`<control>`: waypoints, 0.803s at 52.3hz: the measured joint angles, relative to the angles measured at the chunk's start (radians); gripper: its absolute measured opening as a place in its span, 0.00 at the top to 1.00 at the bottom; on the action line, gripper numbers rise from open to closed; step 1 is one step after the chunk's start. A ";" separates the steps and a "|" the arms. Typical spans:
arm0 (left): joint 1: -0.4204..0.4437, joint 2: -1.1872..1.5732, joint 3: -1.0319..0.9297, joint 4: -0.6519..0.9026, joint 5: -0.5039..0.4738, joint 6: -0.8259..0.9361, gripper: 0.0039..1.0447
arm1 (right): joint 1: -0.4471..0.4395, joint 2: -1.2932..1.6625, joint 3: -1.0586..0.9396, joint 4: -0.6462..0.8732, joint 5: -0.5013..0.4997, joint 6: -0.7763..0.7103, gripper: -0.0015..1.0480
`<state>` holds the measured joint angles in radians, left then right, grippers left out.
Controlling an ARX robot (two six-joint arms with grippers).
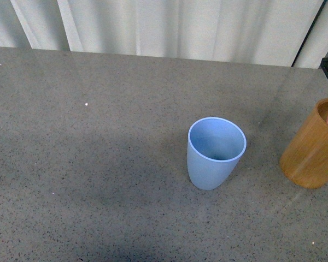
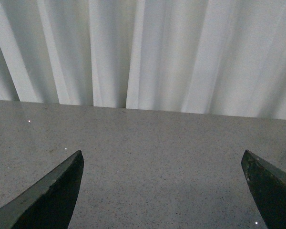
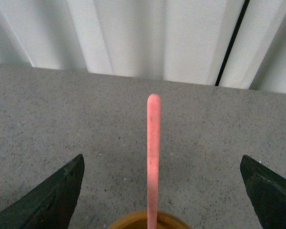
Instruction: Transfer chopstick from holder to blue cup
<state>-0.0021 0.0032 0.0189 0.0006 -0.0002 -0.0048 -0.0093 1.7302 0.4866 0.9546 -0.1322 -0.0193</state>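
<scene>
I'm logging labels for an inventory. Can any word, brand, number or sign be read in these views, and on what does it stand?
No text can be read in any view.
The blue cup is plain, the holder shows only wood grain, and the chopstick bears no print.
The table and the curtain carry no writing either.
</scene>
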 joint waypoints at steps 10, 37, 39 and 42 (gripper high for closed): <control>0.000 0.000 0.000 0.000 0.000 0.000 0.06 | 0.013 0.058 0.069 -0.002 0.021 0.009 0.10; 0.000 0.000 0.000 0.000 0.000 0.000 0.06 | 0.066 0.179 0.154 0.014 0.047 0.053 0.53; 0.000 0.000 0.000 0.000 0.000 0.000 0.06 | 0.067 0.179 0.154 0.017 0.047 0.053 0.58; 0.000 0.000 0.000 0.000 0.000 0.000 0.06 | 0.068 0.179 0.153 0.020 0.048 0.054 0.66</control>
<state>-0.0021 0.0032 0.0189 0.0006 -0.0002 -0.0048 0.0582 1.9091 0.6399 0.9745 -0.0837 0.0349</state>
